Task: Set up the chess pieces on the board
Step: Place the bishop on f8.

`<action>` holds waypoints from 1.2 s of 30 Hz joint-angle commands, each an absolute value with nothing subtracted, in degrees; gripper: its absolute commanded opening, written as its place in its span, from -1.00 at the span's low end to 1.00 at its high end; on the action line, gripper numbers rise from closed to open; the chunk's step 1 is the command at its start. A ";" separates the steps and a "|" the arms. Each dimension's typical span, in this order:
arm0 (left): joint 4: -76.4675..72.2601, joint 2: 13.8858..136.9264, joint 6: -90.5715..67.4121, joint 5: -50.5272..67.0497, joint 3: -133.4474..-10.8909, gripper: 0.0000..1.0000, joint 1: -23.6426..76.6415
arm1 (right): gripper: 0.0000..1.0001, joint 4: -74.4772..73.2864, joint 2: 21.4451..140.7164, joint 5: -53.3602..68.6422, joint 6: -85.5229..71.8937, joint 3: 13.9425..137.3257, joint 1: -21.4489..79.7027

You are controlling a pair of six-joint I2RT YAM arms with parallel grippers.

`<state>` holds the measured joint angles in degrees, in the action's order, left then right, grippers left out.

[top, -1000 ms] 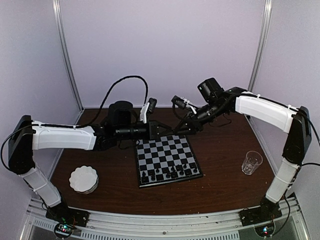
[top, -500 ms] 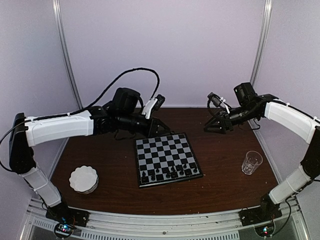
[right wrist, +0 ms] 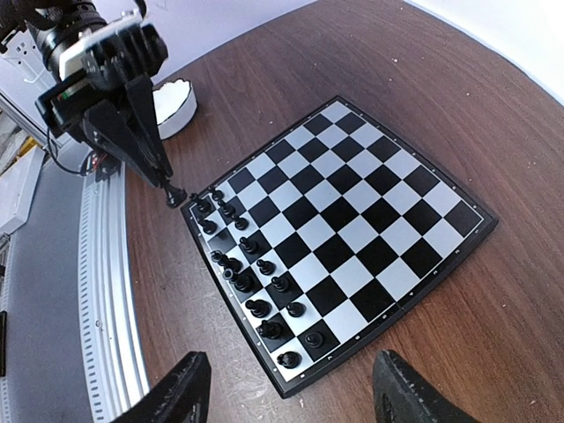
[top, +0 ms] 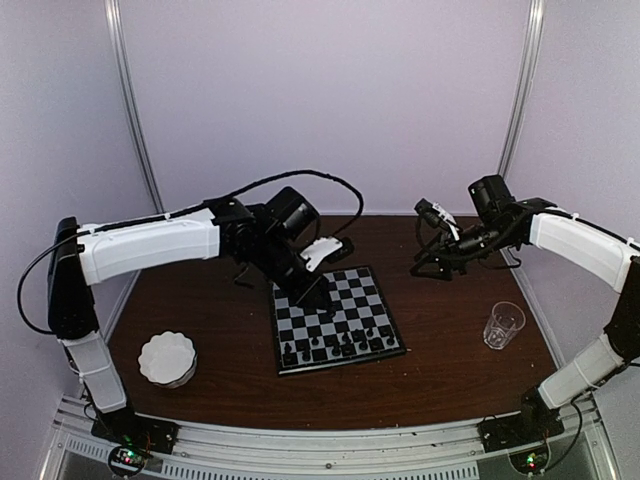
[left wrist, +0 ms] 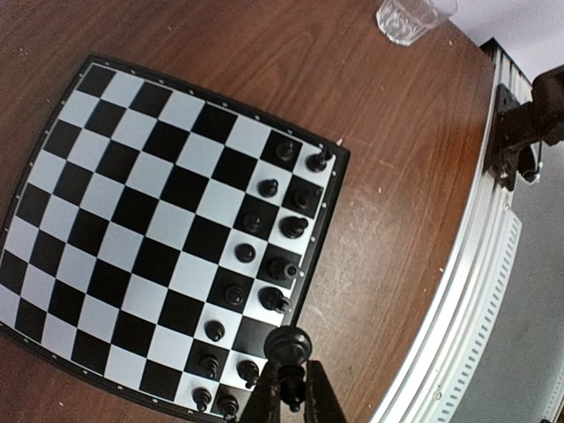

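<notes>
Chess pieces (left wrist: 293,226) line board (left wrist: 132,176) edge | left fingers (left wrist: 267,398) pinch one | right fingers (right wrist: 187,389) spread | glass (top: 503,323), dish (top: 167,358) flank board

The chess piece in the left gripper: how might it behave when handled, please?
The chess piece is tiny, so probably light. Slim with a rounded head, it likely tips if nudged. The left gripper pinches just its stem; it might slip.
</notes>
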<state>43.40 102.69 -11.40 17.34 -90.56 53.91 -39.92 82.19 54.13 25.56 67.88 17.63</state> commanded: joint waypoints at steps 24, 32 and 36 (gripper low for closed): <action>51.19 115.88 -7.91 15.74 -93.78 -0.85 57.02 | 0.30 -39.44 81.87 53.87 27.33 67.24 17.40; 50.46 117.57 -7.89 15.55 -93.52 -0.85 56.97 | 0.29 -39.39 82.18 54.05 27.42 67.15 17.40; 50.46 118.27 -7.69 15.18 -93.47 -0.85 57.02 | 0.30 -39.50 82.27 54.05 27.42 67.15 17.41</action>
<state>51.92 116.79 -8.23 15.57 -93.14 56.75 -39.64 82.19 53.93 26.83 67.85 17.63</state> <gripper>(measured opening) 0.079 0.648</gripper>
